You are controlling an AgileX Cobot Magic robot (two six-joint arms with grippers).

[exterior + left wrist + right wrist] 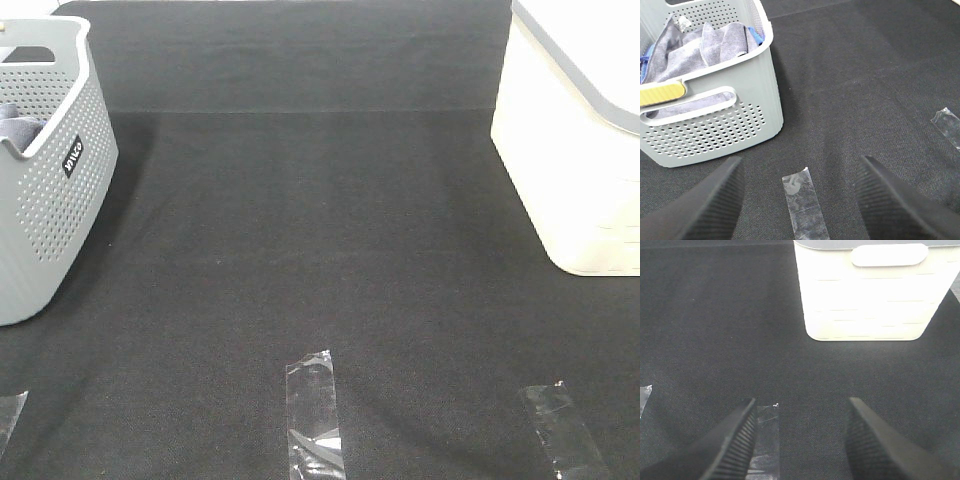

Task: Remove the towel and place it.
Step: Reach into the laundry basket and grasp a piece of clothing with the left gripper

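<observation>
Exterior high view: the grey basket (50,200) stands at the upper left of the frame, with a sliver of the towel (18,125) showing inside. Neither hand appears. Left wrist view: the left hand (800,165), spread wide and empty, hovers over the table (865,75). The towel (695,50) lies bunched in the basket ahead, no long axis readable. Right wrist view: the right hand (801,402), parted and empty, faces the white bin (870,295), and no towel shows. Judgement: the left hand is nearer.

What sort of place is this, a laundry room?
Probably a robot test bench, not a laundry: a black cloth-covered table marked with clear tape strips, a grey perforated plastic basket holding a slate-grey towel, and a white plastic bin.
</observation>
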